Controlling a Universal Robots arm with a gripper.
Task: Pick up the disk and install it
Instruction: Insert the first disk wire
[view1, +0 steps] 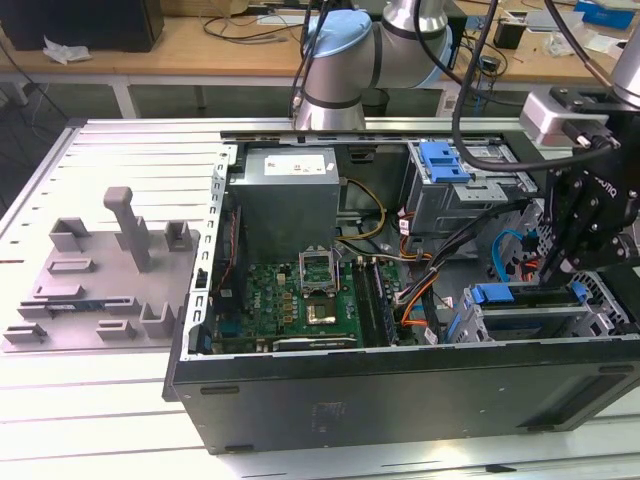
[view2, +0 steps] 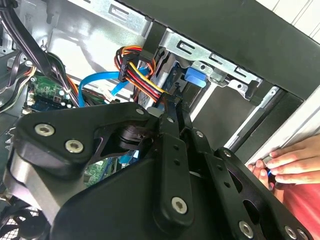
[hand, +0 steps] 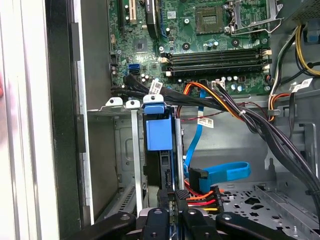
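An open computer case (view1: 400, 400) lies on its side on a ribbed metal surface (view1: 90, 425); a grey plastic fixture (view1: 100, 290) sits beside it, toward the exterior view's left; the robot arm reaches into the case's end at the exterior view's right, where the black end effector (view1: 550, 272) points down into the drive cage (view1: 530, 325). The disk (view1: 500, 294) stands on its edge in a slot of that cage, its blue bracket showing between the metal rails; in the first wrist view the disk (hand: 157, 132) is seen edge-on, and the end effector (hand: 171, 194) has its fingers drawn close on either side of the disk's near end, pinching it. A blue data cable (hand: 225, 172) and a bundle of red, yellow and orange wires (hand: 202, 197) lie just beside the fingers; the green motherboard (hand: 200, 45) is beyond the cage. In the second wrist view a person's hands hold a small object outside the case, at the right edge.
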